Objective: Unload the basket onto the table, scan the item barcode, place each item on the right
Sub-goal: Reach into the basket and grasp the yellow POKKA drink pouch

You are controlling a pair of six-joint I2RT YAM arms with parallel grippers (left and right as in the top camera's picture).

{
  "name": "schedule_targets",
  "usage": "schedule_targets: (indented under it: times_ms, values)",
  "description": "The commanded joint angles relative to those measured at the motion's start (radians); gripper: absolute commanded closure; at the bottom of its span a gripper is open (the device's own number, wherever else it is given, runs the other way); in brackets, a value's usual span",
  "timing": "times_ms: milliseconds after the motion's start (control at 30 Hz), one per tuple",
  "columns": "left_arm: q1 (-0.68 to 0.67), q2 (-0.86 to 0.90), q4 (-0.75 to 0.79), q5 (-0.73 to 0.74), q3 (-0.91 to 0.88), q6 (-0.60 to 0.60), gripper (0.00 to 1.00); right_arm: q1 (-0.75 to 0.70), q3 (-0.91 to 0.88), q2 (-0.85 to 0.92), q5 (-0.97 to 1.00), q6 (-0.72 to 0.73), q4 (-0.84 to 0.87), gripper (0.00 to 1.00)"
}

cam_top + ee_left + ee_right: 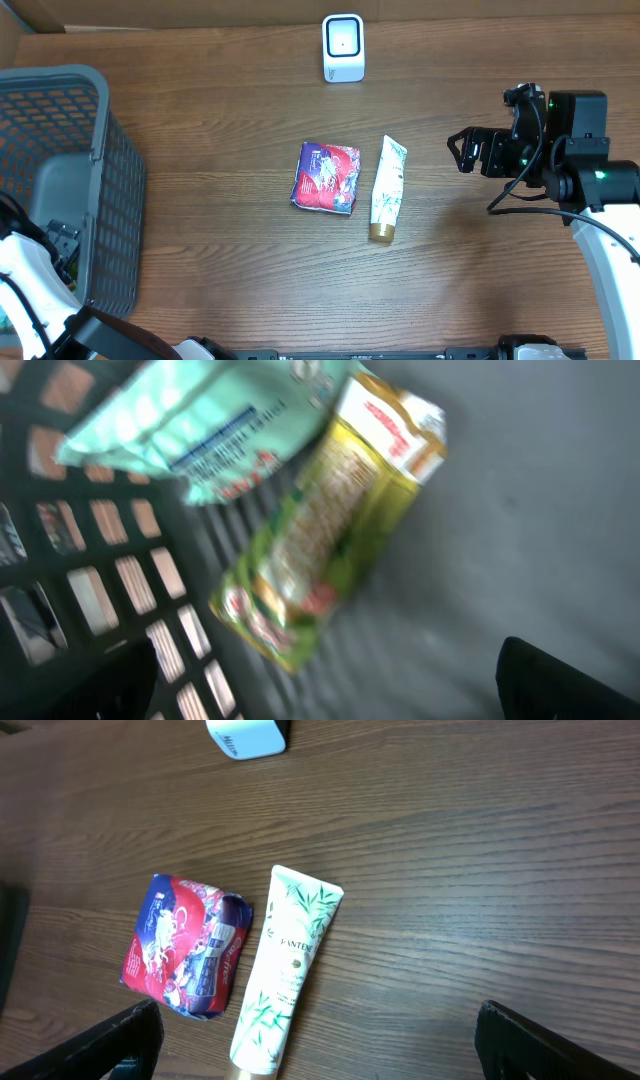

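Observation:
A white barcode scanner (pixel 343 47) stands upright at the back of the table. Mid-table lie a red and blue packet (pixel 326 178) and a white tube (pixel 387 188) with a gold cap, side by side. My right gripper (pixel 462 152) hovers open to the right of the tube, holding nothing. The right wrist view shows the tube (pixel 285 970), the packet (pixel 185 945) and the scanner (pixel 247 737) ahead of the right gripper (pixel 320 1045). My left gripper (pixel 58 245) is inside the grey basket. There the left gripper (pixel 325 690) is open above a green and yellow packet (pixel 320 540) and a mint-green packet (pixel 200 420).
The grey mesh basket (pixel 105 150) fills the left side of the table, its walls rising around the left arm. Bare wood lies between the basket and the two items, and in front of the scanner.

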Motion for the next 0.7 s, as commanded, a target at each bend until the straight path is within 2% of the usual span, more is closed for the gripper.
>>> schedule_targets:
  times_ms: [0,133,367,467,567,633,667]
  values:
    - [0.017,0.003,0.069,-0.109,-0.055,0.086,0.00,0.003,0.026,-0.003,-0.005,0.004,0.005,0.00]
    - [0.030,0.038,0.118,-0.109,-0.094,0.164,0.01,0.003,0.026,-0.003,-0.005,0.004,0.005,0.00]
    - [0.037,0.163,0.151,-0.113,-0.101,0.181,0.00,0.003,0.026,-0.003,-0.005,0.004,0.005,0.00]
    - [0.037,0.192,0.169,-0.111,-0.101,0.184,0.03,0.003,0.026,-0.003,-0.005,0.004,0.005,0.00]
    - [0.035,0.199,0.208,-0.079,-0.101,0.184,0.25,0.003,0.026,-0.003,-0.005,0.004,0.005,0.00]
    - [0.034,0.199,0.234,-0.035,-0.101,0.183,0.52,0.003,0.026,-0.003,-0.005,0.004,0.005,0.00]
    - [0.034,0.199,0.247,-0.007,-0.101,0.183,0.60,0.003,0.026,-0.003,-0.005,0.004,0.005,0.00]
